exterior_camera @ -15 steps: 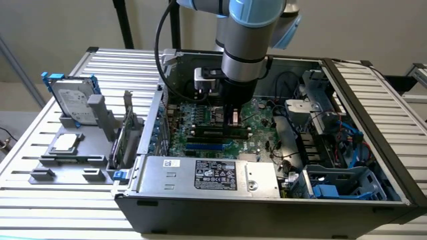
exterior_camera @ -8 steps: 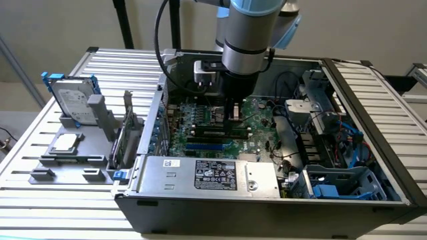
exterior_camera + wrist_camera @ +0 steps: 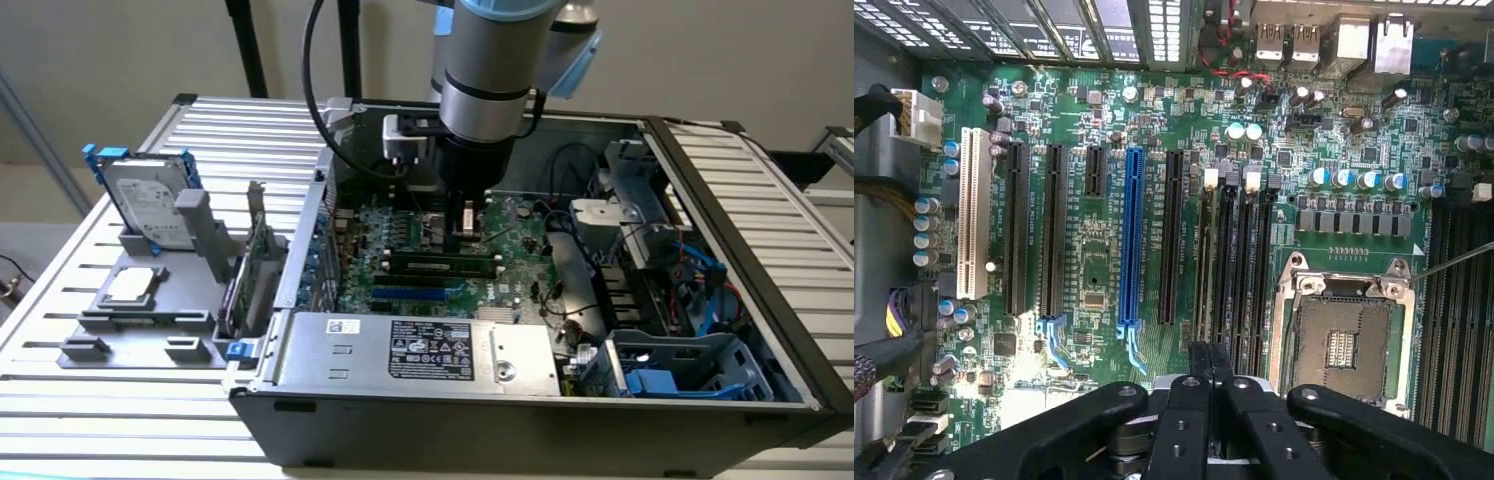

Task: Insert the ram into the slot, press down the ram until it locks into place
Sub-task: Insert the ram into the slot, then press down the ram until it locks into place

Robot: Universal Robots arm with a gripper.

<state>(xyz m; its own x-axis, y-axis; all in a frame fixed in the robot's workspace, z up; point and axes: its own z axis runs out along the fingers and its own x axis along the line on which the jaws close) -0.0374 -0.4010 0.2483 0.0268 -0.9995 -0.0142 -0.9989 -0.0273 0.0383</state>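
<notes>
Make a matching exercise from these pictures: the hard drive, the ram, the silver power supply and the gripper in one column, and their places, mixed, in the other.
Things:
1. hard drive
2. ram
3. silver power supply
4. gripper

Places:
A. just above the middle of the motherboard
B. upright in the grey holder, outside the case
C. lying along the black slots
D. inside the case, against its near wall

Pairs: 1-B, 2-C, 3-D, 4-A.

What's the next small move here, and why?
Probably ease the hand straight down onto the thin green ram stick. It already stands in a long black plastic memory slot, the shut hand hangs just above it, and I can't tell whether the end clips have latched.
</notes>
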